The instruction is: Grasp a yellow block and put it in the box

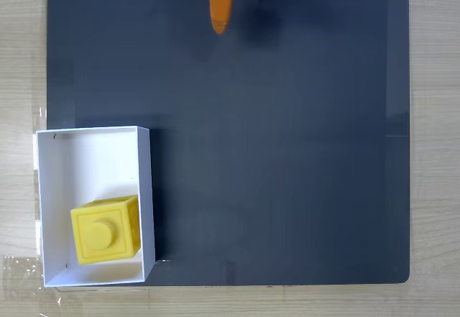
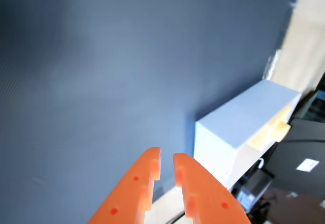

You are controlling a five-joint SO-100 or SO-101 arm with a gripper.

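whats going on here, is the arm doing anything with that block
Nothing is being handled at this moment. The yellow block sits inside the white box, toward its near end in the fixed view, so the task looks done. The orange claw is empty, its fingers nearly closed with a thin gap between them, and it sits at the top edge of the fixed view over the dark mat, well away from the box.

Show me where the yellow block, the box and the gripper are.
yellow block (image 1: 105, 229): fixed view, its top face.
box (image 1: 93, 131): fixed view, its far wall.
gripper (image 2: 167, 162): wrist view, between the orange fingertips.
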